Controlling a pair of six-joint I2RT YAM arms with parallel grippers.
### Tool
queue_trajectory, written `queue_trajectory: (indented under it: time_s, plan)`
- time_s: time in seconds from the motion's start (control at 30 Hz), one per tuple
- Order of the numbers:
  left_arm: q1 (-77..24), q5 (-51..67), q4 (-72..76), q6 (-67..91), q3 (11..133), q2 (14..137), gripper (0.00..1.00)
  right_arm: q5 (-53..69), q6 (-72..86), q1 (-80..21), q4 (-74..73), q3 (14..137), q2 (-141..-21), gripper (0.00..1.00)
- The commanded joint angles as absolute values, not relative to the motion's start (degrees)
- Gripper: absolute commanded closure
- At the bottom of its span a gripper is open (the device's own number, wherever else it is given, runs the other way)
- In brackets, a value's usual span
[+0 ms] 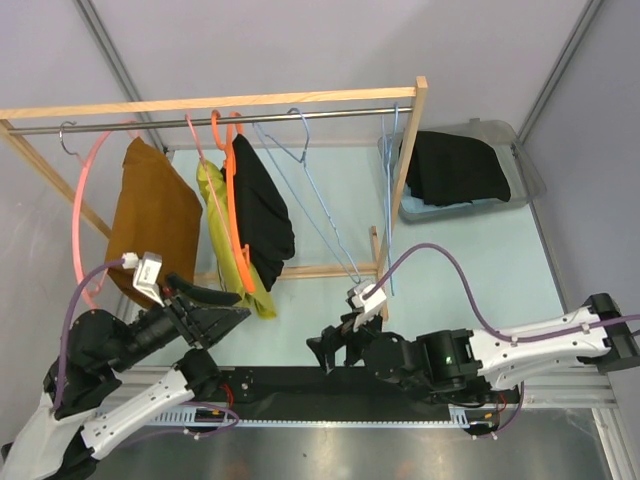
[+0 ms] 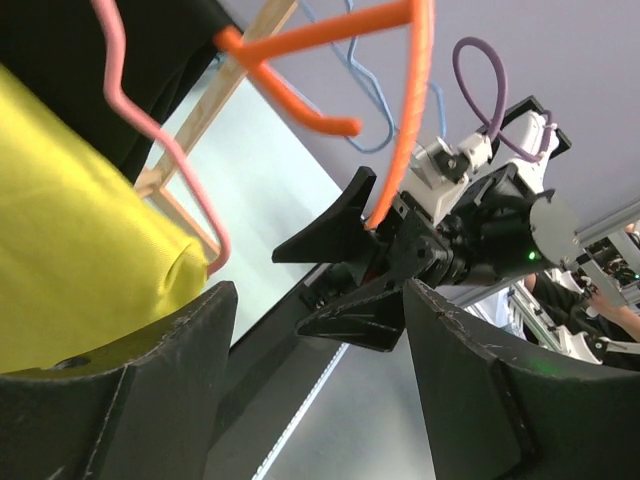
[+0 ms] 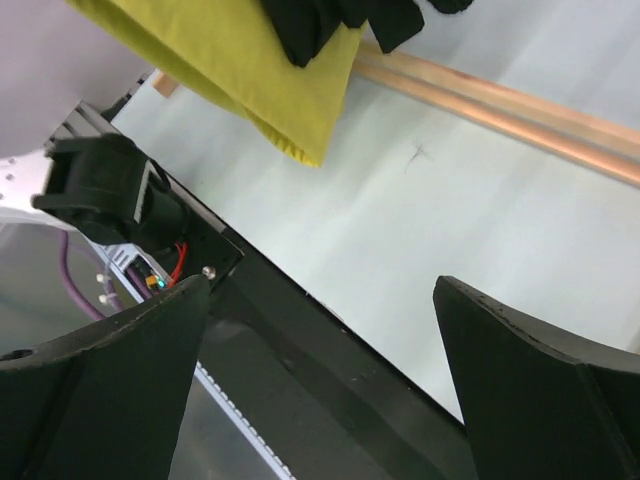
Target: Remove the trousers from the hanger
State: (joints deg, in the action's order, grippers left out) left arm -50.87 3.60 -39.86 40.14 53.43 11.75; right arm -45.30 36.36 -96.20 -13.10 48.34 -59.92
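Under the rail point(image 1: 200, 108), the yellow trousers point(image 1: 213, 195) hang folded over a pink hanger point(image 1: 196, 140). They look soft and light, so the low folded end is best to grab. Just below them the left gripper point(image 1: 238, 305) is partly open and empty; the right gripper point(image 1: 322, 350) is open and empty too

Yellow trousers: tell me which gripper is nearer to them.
Left. The left gripper sits right beside the lower hem of the yellow trousers, jaws open toward it. The right gripper is clearly farther, off to their right and lower in the top view.
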Motion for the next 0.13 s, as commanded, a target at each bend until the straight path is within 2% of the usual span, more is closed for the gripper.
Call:
queue_trajectory:
  time_s: [0.0, 0.1]
  plan:
    - [-51.0, 4.0, -38.1, 42.7, 50.7, 9.2, 0.27, -50.0, 34.6, -97.9, 4.5, 42.4, -59.2, 0.0]
    - [-50.9, 4.2, -37.9, 44.3, 48.5, 6.8, 0.26, -49.8, 33.6, -98.3, 9.9, 39.3, -58.8, 0.0]
